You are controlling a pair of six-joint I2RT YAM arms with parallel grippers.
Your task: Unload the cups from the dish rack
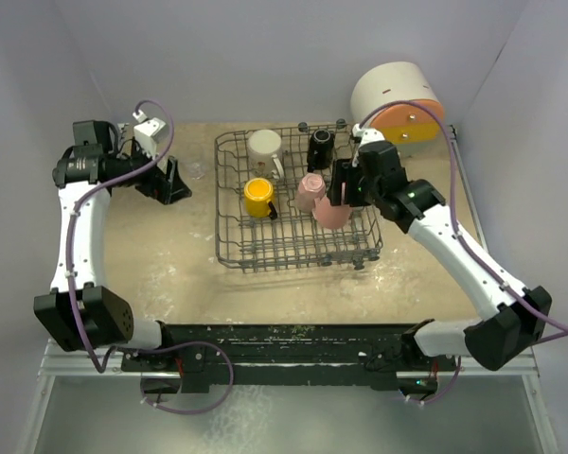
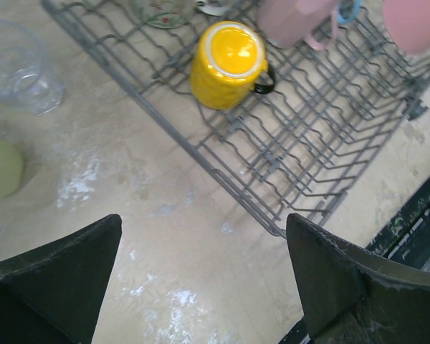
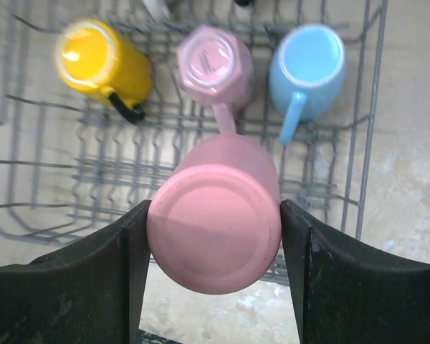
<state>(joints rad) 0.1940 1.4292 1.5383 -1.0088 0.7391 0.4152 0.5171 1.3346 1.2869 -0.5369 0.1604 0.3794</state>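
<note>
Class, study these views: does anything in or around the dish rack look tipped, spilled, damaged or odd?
Nothing looks broken or spilled. The yellow mug, pink mug and blue mug sit bottom-up in the dish rack, normal for draining. Only whitish smears mark the table. The right gripper holds a salmon cup.

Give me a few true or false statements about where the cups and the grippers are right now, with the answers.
The right gripper holds the salmon cup. True.
The yellow mug is outside the dish rack. False: it sits inside it.
The left gripper holds the clear glass. False: it is open and empty; the glass stands on the table.
The light blue mug is in the dish rack. True.
</note>
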